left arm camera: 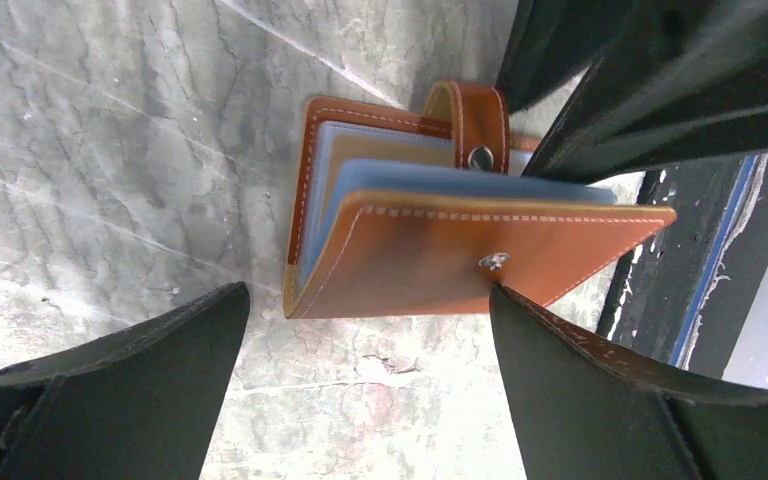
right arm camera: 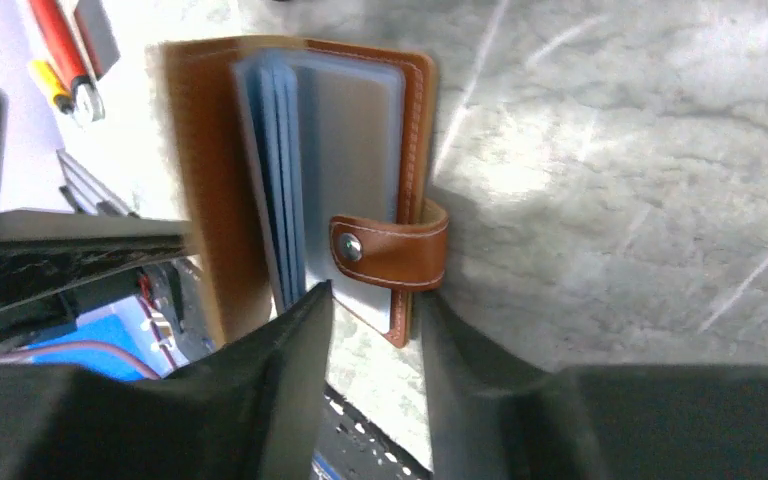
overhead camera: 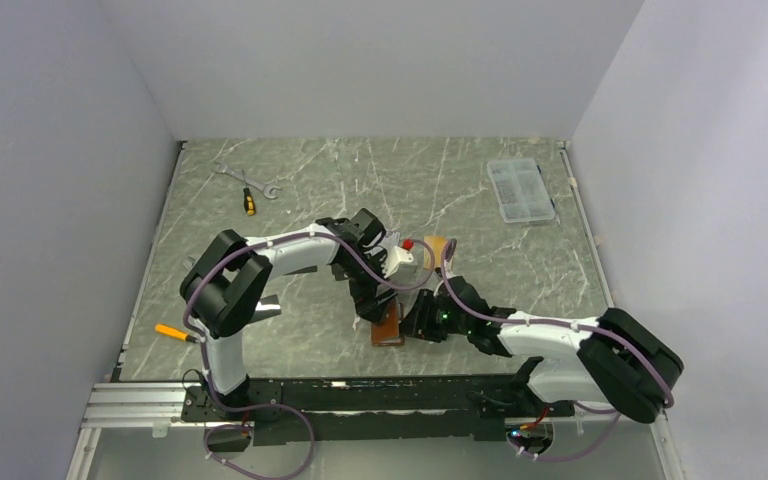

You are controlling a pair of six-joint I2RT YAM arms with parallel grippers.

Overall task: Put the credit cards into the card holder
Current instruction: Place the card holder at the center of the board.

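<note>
The tan-brown card holder (overhead camera: 388, 326) lies near the front middle of the table, half open, with light blue-grey sleeves showing (left arm camera: 460, 265). My left gripper (left arm camera: 368, 300) is open above it, fingers wide apart, and the right finger touches the raised cover near the snap. My right gripper (right arm camera: 375, 295) is partly open at the holder's edge by the snap tab (right arm camera: 390, 252). No card shows in the sleeves. A small grey and tan pile (overhead camera: 430, 248) lies just beyond the grippers; I cannot tell whether it is the credit cards.
A wrench (overhead camera: 245, 178) and a yellow-handled screwdriver (overhead camera: 249, 203) lie at the back left. An orange-handled tool (overhead camera: 175, 331) lies at the front left. A clear compartment box (overhead camera: 520, 188) stands at the back right. The metal rail (overhead camera: 360, 395) runs along the near edge.
</note>
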